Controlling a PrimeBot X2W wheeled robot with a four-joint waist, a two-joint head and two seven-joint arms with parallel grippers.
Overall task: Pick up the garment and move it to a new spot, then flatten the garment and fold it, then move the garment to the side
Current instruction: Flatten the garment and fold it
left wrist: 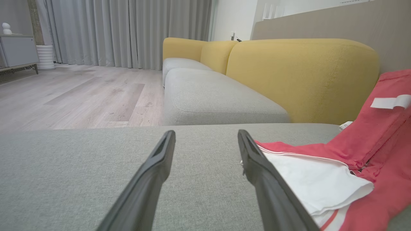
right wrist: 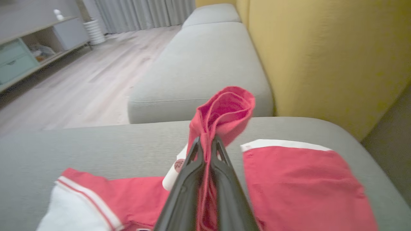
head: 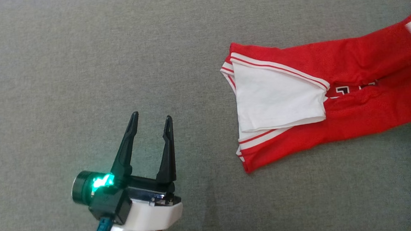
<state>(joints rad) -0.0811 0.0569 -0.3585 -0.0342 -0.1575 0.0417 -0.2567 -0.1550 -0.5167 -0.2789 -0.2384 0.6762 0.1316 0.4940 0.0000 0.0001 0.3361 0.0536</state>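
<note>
Left gripper [head: 151, 116]: fingers spread wide, nothing between them. It hovers over bare grey seat [head: 81, 66], short of the garment's near end and not touching it.

Garment [head: 348, 64]: red with white-striped trim. It lies on the seat towards the robot's right, with a white panel folded over its left end. The far right portion is lifted off the seat.

Right gripper [right wrist: 207, 141]: fingers closed tight on a bunched fold of red cloth, which stands up above the tips. A flat red panel with a white edge lies just beside it on the seat.

Handling, as judged: light, soft and limp, and not fragile. It will sag and trail from any single hold, and thin cloth may slip from a shallow pinch. The sounder holds are the trimmed edges and corners. The striped corner nearest the left gripper looks the best second hold for spreading it flat.

Orientation: the long axis runs left to right across the head view, rising slightly to the right. The trimmed end points at the left gripper and the other end leads to the right gripper.

Beyond: yellow backrest [left wrist: 301, 73], then wood floor [left wrist: 80, 96] and grey curtains [left wrist: 128, 32].
</note>
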